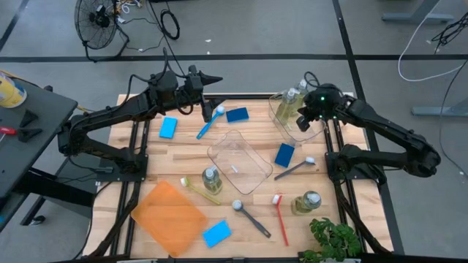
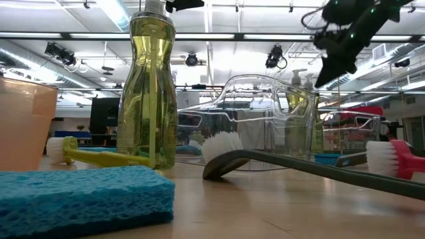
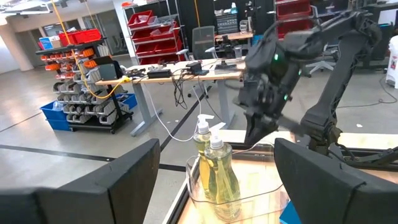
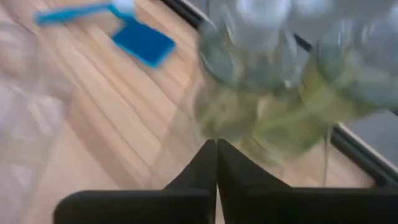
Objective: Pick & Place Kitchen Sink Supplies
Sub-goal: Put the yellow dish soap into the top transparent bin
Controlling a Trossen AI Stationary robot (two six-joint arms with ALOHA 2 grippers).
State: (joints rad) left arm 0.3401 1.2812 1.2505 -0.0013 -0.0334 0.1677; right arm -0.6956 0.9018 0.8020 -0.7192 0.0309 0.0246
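Observation:
Two soap bottles (image 1: 290,102) stand upright in a clear tub (image 1: 281,120) at the table's far right. My right gripper (image 4: 216,144) hangs shut and empty just above that tub's near side (image 1: 305,117), slanting down. My left gripper (image 1: 210,77) is open and level, high over the far edge. On the table lie blue sponges (image 1: 169,127) (image 1: 237,114) (image 1: 284,154) (image 1: 217,233), a blue brush (image 1: 208,123), a yellow-green brush (image 1: 197,188), grey brushes (image 1: 296,168) (image 1: 251,218) and a red brush (image 1: 280,219). Two more bottles (image 1: 211,179) (image 1: 307,202) stand there too.
A second clear tub (image 1: 240,161) stands at the table's middle, and an orange tub stands at the near left. A green plant (image 1: 336,237) sits at the near right corner. Bare wood shows between the left sponge and the orange tub.

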